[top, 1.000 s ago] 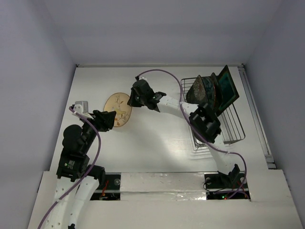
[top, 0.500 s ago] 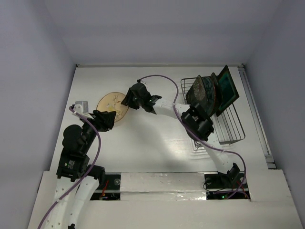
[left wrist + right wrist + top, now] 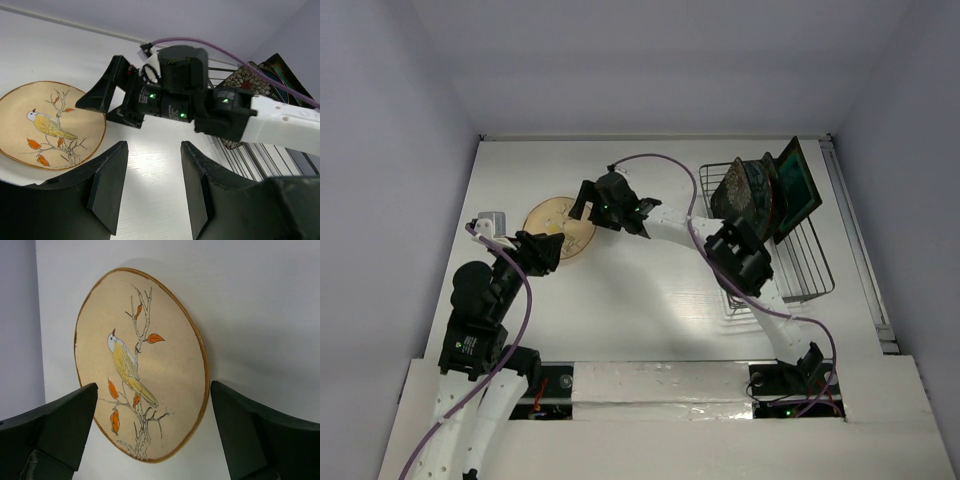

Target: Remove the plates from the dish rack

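tan bird-painted plate [image 3: 142,365], grey wire rack [image 3: 807,262]

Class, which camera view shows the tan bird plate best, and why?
The right wrist view: the tan bird plate fills the frame, nearly whole and sharp. The left wrist view cuts off the plate's edge; the top external view shows the plate small and partly covered.

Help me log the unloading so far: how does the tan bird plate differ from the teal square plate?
The tan bird plate is round, while the teal square plate has straight sides. The tan bird plate lies flat on the white table, but the teal square plate stands on edge in the wire dish rack. The tan bird plate shows a painted bird on a branch, and the teal square plate shows none. Only the tan bird plate has a darker rim.
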